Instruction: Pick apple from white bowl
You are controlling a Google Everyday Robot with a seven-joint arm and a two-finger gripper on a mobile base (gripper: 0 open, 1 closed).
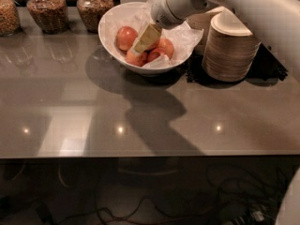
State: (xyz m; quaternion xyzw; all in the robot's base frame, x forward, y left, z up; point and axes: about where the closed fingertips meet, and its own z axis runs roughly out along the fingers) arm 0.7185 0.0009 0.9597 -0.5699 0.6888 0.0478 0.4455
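The white bowl [108, 28], lined with crinkled white paper, stands at the back middle of the grey table. Several red apples lie in it. The largest apple [125, 36], with a paler patch, lies at the left; others [165, 47] crowd the right and front. My gripper [142, 43], beige at the end of a white arm coming in from the upper right, reaches down into the bowl. It is among the apples, just right of the largest one and above a front apple [136, 59]. It hides part of the fruit behind it.
Three glass jars of grains [44, 9] stand along the back left. Two stacks of beige disposable bowls [230, 46] stand on a black mat [269, 64] right of the white bowl. The table's front edge [140, 154] runs across, with cables on the floor below.
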